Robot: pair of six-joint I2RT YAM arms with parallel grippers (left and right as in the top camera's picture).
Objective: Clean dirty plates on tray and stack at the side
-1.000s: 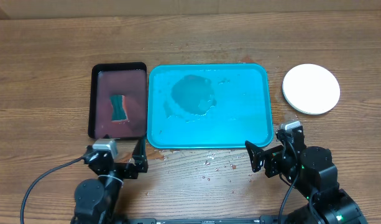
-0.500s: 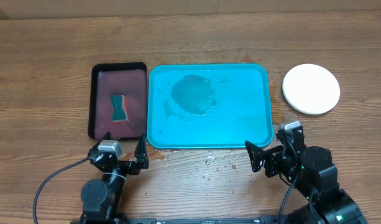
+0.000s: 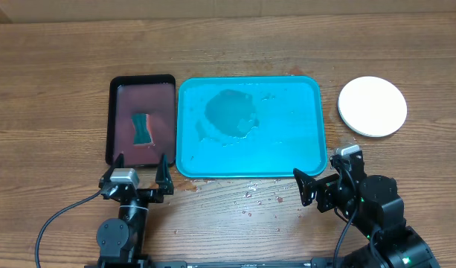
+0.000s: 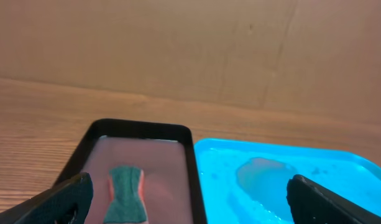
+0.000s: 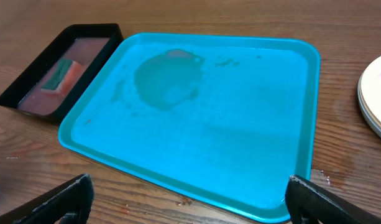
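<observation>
Ahead and to the right of your right hand (image 3: 320, 173), well apart from it, the stack of small round plastic plates (image 3: 372, 106) sits on the wooden bench (image 3: 235, 45), just off the short right end of the large turquoise-blue rectangular plastic tray (image 3: 287, 141). That tray lies straight ahead of the same hand and spreads off to its left, with its long axis running side to side across your reach. No plate is on it, only a shallow puddle of water (image 3: 229, 115) toward its far left part. Both hands stand wide open and carry nothing. By position, your right arm is clearly the nearer one to the stack. Your left hand (image 3: 140, 165) instead faces the small black rectangular tray (image 3: 111, 119), with the green and red sponge (image 3: 143, 128) lying in murky reddish water directly in front of it.

From above you see only the white top plate, so you cannot count the stack there. The right wrist view cuts it off at the frame edge and shows just layered rims. Whether any sauce remains on the lower plates is hidden. Scattered droplets (image 3: 257, 195) lie on the bench between the tray's near rim and your hands. My reading is that the job looks essentially finished.
</observation>
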